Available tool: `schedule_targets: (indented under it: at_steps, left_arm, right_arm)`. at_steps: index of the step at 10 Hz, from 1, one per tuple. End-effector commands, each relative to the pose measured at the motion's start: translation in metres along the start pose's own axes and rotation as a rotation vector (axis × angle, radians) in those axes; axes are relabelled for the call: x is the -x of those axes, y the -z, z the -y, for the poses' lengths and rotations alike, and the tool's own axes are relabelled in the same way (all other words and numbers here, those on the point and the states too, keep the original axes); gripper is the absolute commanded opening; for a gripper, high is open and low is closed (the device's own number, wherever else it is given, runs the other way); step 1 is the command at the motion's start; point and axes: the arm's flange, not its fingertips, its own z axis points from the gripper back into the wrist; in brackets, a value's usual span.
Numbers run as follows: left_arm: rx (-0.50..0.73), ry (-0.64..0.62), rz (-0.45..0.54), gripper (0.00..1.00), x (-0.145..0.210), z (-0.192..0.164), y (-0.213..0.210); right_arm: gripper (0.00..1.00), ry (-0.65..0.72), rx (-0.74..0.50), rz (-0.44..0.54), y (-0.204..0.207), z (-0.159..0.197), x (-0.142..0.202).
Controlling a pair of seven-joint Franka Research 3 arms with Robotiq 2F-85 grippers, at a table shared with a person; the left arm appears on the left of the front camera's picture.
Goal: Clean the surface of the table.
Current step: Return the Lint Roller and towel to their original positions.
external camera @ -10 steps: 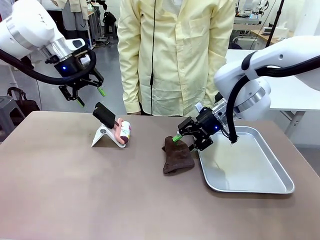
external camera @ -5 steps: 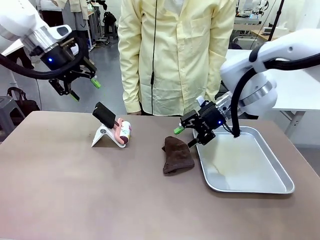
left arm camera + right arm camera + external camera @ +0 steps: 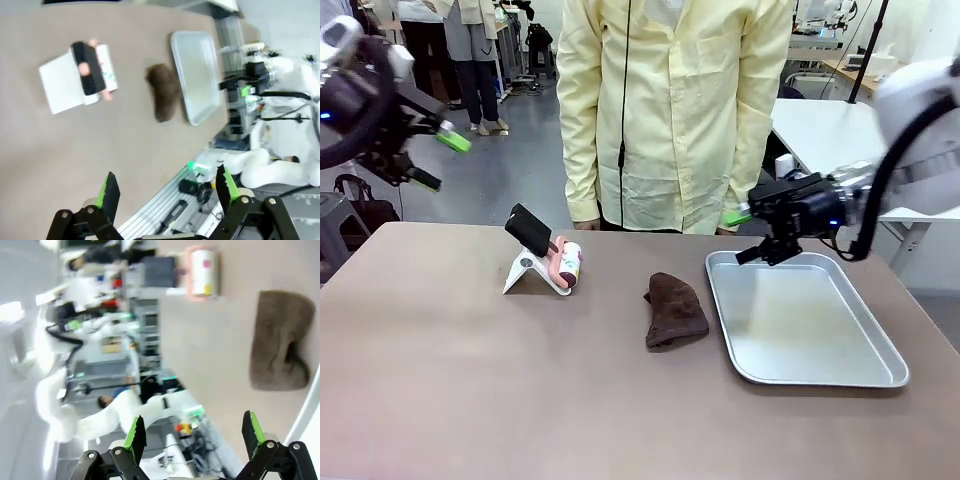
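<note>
- Your table (image 3: 470,380) spreads across the whole foreground of the front view, a wide rectangle with a smooth, matte taupe-brown top.
- A brown cloth (image 3: 673,310) lies crumpled near the middle of the table, soft and nappy, bunched into a rough wedge. It sits just beside the left edge of the tray without clearly touching it.
- The tray (image 3: 840,375) is shiny sheet metal, rectangular with rounded corners and a low raised rim, and it lies flat on the right part of the table.
- To the left of the cloth you have a lint roller (image 3: 560,262): a black handle, a pink frame and a white cylinder with a printed label, leaning on a white folded stand (image 3: 523,273).
- Your left gripper (image 3: 432,158) hangs high above and beyond the table's left far corner, its jaws spread wide and holding nothing; its green pads stand well apart in the left wrist view.
- Your right gripper (image 3: 745,233) hovers above the far left corner of the tray, clear of it, jaws wide apart and empty.
- A person in a pale yellow button-up coat (image 3: 670,110) stands at the far edge of the table.
</note>
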Motion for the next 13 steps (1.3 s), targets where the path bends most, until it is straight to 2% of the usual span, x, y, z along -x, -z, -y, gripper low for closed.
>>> schedule_targets:
  at_steps: [1,2,3,4,6,7,8,9,10,13]
  left_arm:
    - [0.222,0.058,0.165,1.00,0.047,-0.028,-0.018]
    - [0.325,0.084,0.247,1.00,0.062,-0.047,-0.026]
    - [0.379,0.095,0.333,1.00,0.072,-0.067,-0.032]
    - [0.407,0.051,0.373,1.00,0.076,-0.088,-0.037]
    - [0.423,0.014,0.351,1.00,0.073,-0.119,-0.050]
    - [0.371,0.022,0.292,1.00,0.067,-0.125,-0.049]
    - [0.302,0.019,0.253,1.00,0.058,-0.126,-0.044]
    - [0.260,-0.072,0.305,1.00,0.041,-0.125,-0.038]
    - [0.370,-0.009,0.315,1.00,0.074,-0.130,-0.042]
    - [0.370,-0.009,0.315,1.00,0.074,-0.130,-0.042]
  right_arm:
    - [1.00,0.012,-0.226,0.082,-0.033,0.019,0.038]
    - [1.00,0.015,-0.301,0.099,-0.055,0.022,0.055]
    - [1.00,-0.003,-0.340,0.159,-0.078,0.023,0.073]
    - [1.00,-0.019,-0.349,0.235,-0.096,0.022,0.090]
    - [1.00,-0.034,-0.367,0.329,-0.118,0.021,0.111]
    - [1.00,-0.049,-0.350,0.343,-0.116,0.025,0.111]
    - [1.00,0.006,-0.353,0.268,-0.122,0.028,0.102]
    - [1.00,0.006,-0.353,0.268,-0.122,0.028,0.102]
    - [1.00,0.006,-0.353,0.268,-0.122,0.028,0.102]
    - [1.00,0.006,-0.353,0.268,-0.122,0.028,0.102]
